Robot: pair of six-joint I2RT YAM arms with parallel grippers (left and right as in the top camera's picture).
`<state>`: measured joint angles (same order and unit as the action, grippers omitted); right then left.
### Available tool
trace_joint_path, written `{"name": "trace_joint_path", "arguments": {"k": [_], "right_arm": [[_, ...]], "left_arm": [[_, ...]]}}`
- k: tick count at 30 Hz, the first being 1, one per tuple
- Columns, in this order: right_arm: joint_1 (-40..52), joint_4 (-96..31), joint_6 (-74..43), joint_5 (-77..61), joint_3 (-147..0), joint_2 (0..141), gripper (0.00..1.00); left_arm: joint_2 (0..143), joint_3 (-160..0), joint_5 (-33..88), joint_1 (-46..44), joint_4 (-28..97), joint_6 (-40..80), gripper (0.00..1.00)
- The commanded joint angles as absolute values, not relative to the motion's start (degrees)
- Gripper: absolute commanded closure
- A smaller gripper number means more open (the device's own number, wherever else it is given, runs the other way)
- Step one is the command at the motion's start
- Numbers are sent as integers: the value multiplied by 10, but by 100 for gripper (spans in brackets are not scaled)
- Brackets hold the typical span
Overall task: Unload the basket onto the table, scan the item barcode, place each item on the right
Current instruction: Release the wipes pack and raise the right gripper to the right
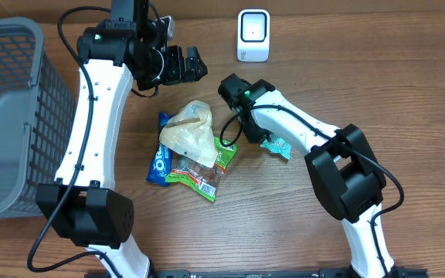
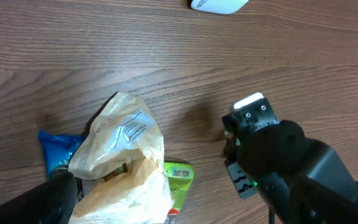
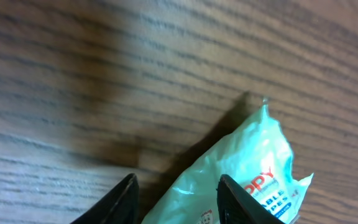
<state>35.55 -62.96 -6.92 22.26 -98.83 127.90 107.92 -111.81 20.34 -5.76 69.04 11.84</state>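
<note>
A teal wipes packet [image 3: 241,174] lies on the wooden table, just right of the snack pile [image 1: 276,145]. My right gripper [image 3: 178,190] is low over it with a black finger [image 3: 124,199] on each side, shut on the packet's far end. In the overhead view that gripper [image 1: 261,137] is mostly hidden under its own wrist. The white barcode scanner [image 1: 253,35] stands at the table's far edge, and its base shows at the top of the left wrist view [image 2: 219,5]. My left gripper [image 1: 199,65] hovers wide open above the table, left of the scanner, holding nothing.
A pile of snack packets lies mid-table: a beige-and-clear bag [image 1: 191,131] on top, a blue packet [image 1: 159,162] to its left, a green packet [image 1: 207,174] below. A grey mesh basket [image 1: 6,116] stands at the left edge. The right arm's wrist [image 2: 291,162] fills the left wrist view's lower right.
</note>
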Motion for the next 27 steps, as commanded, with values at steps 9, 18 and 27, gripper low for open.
{"name": "trace_joint_path", "arguments": {"k": [9, 18, 27], "right_arm": [[263, -746, -287, 72, -1098, 1209, 59], [91, -711, -41, -237, -1015, 1210, 48], [25, -581, 75, -373, -885, 1214, 39]], "left_arm": [[1080, -1129, 199, -60, 690, 113, 0], [1080, -1129, 199, -60, 690, 113, 1], [1080, -1129, 199, -60, 690, 113, 0]]}}
